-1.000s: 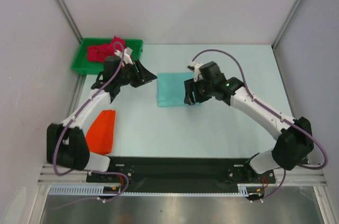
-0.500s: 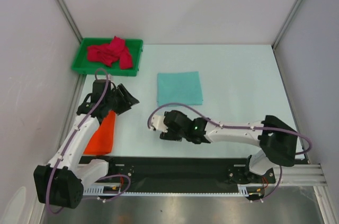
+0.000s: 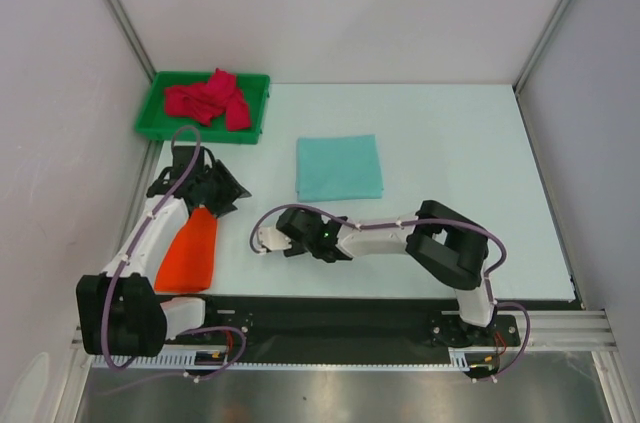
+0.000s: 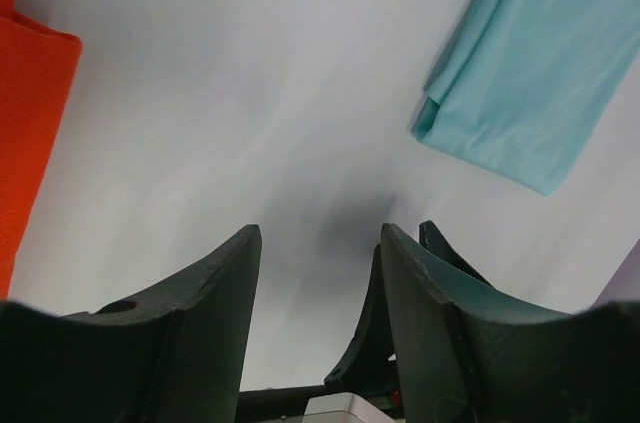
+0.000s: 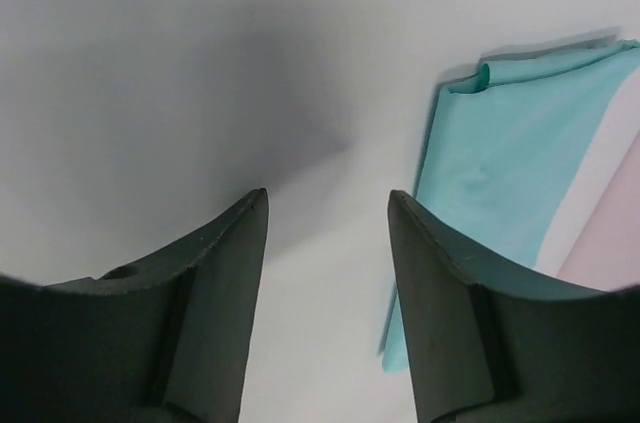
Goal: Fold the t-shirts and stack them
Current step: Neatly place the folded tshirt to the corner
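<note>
The left jaws, dark hard plastic, stand spread and hold nothing. They hang over the bare counter (image 3: 450,143), just beside the narrow far end of the orange shirt (image 3: 190,251), a smooth folded wedge. The right jaws are likewise spread and empty, with the mint shirt (image 3: 339,167), a flat folded square, lying apart beyond them. The red shirt (image 3: 205,98) lies crumpled in the rigid green tray (image 3: 190,133).

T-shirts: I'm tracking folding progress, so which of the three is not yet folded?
The crimson red t-shirt, crumpled in the green tray. The mint green t-shirt and the orange t-shirt both lie folded flat on the table.
</note>
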Available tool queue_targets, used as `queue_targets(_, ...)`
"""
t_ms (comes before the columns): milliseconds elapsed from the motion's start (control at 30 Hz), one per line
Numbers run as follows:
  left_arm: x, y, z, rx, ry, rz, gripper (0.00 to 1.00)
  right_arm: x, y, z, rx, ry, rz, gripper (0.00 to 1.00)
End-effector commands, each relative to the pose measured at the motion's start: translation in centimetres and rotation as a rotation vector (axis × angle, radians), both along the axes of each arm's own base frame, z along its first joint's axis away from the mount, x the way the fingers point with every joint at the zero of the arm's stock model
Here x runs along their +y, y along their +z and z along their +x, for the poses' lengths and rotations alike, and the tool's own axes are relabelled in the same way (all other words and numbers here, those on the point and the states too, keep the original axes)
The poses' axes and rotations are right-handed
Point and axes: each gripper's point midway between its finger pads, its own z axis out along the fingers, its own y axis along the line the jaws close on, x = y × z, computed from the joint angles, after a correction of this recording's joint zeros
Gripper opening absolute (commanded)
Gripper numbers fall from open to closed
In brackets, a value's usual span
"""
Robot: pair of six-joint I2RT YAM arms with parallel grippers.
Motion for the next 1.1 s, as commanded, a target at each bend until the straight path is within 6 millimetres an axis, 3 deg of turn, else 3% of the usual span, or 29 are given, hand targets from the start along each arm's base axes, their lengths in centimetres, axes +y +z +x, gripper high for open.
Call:
queue_targets(0, 0.9, 0.4, 0.9, 0.000, 0.054, -0.015, 0.57, 0.8, 0.4, 2.1, -0.034, 0.007, -0.005, 0.57)
queue_targets(200, 3.8, 0.1, 1.4, 0.016, 0.156, -0.013, 0.56, 0.9, -0.8, 4.3, -0.044, 0.002, -0.044, 0.56)
queue_targets(433, 4.4, -1.3, 1.2, 0.064, 0.184, -0.024, 0.57, 0.9, -1.8, 6.5, -0.044, 0.002, -0.070, 0.55)
queue_targets(467, 3.9, -1.2, 1.3, 0.056, 0.162, -0.051, 0.59, 1.0, -1.6, 6.9, -0.043, -0.001, -0.063, 0.52)
queue_targets(533, 3.8, -1.4, 1.5, 0.058, 0.141, -0.061, 0.61, 0.7, -2.1, 7.3, -0.025, -0.006, -0.068, 0.36)
queue_targets(767, 2.8, -1.3, 2.0, 0.013, 0.057, -0.137, 0.64, 0.8, -2.0, 8.0, -0.015, -0.020, -0.042, 0.29)
queue_targets(1000, 0.3, -0.4, 2.3, -0.092, -0.063, -0.260, 0.63, 1.1, -0.8, 8.0, 0.035, -0.034, 0.009, 0.00)
queue_targets(1067, -0.2, -0.4, 2.2, -0.109, -0.086, -0.283, 0.64, 0.9, -0.5, 7.4, 0.074, -0.030, 0.020, 0.00)
